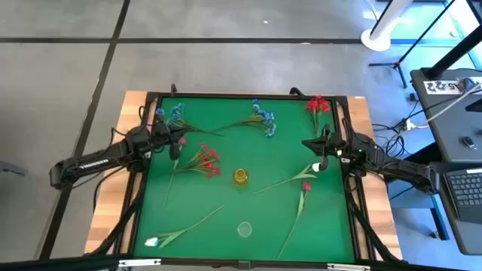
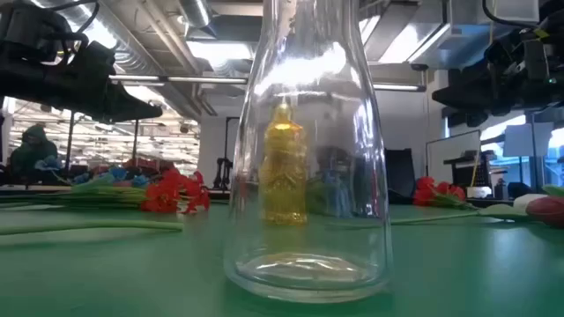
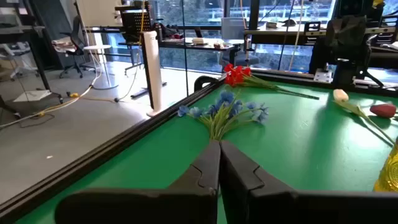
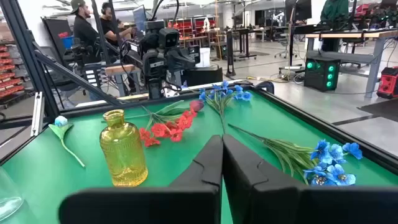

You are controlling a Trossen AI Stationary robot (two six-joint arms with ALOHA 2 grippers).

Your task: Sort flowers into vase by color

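Note:
Flowers lie flat on the green table: blue sprays at the far left and far middle, red sprays at the far right and left of centre, and single buds at the right and near left. A yellow glass vase stands upright at the centre. A clear vase stands nearer the front edge. My left gripper hovers shut over the left side. My right gripper hovers shut over the right side. Neither holds anything.
A black frame rims the green mat on a wooden table. The other arm and people at desks show beyond the table in the right wrist view. A desk with a laptop stands to the right.

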